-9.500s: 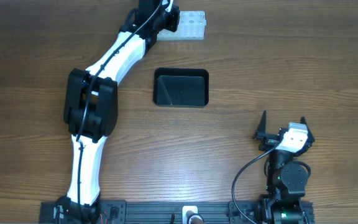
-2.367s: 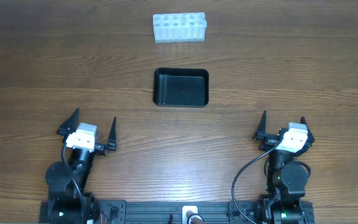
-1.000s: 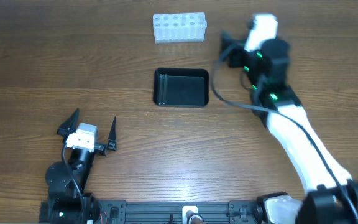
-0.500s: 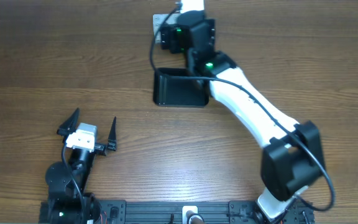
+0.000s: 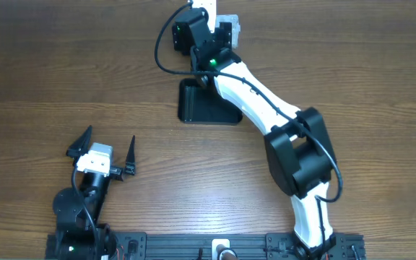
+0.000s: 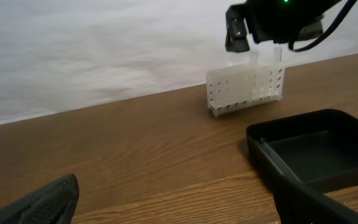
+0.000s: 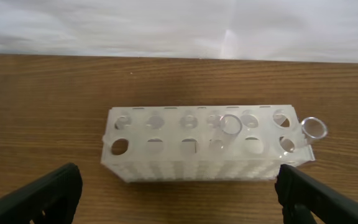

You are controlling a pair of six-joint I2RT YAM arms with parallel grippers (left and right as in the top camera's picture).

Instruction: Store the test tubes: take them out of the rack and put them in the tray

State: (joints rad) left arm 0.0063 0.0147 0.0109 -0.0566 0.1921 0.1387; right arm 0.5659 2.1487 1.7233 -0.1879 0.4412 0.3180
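We see the test tube rack (image 7: 191, 155) standing at the 12 o'clock edge of the wooden table (image 5: 352, 72), near a pale wall (image 7: 166, 25). The black tray (image 5: 193, 107) lies at 6 o'clock of the rack, apart from it, with a strip of bare wood between them.

Two clear test tubes stand upright in the rack, both in its 3 o'clock half. The first tube (image 7: 230, 124) is a little past the middle, and the second tube (image 7: 314, 128) is in a hole at the 3 o'clock end. Their open mouths rise above the rack's top plate.

The right arm (image 5: 295, 144) reaches from its base at 5 o'clock of the table, crosses the tray's 3 o'clock side and ends at the rack. The right gripper (image 7: 179, 169) hangs above the rack with its fingers spread wide and holds nothing. In its own wrist view the fingers frame the whole rack. In the left wrist view we see it just over the tube mouths, but we cannot tell whether it touches them.

The left gripper (image 5: 110, 135) sits at 8 o'clock of the tray, well apart from it, above its own base. Its fingers are spread wide, grip nothing, and point toward 12 o'clock.
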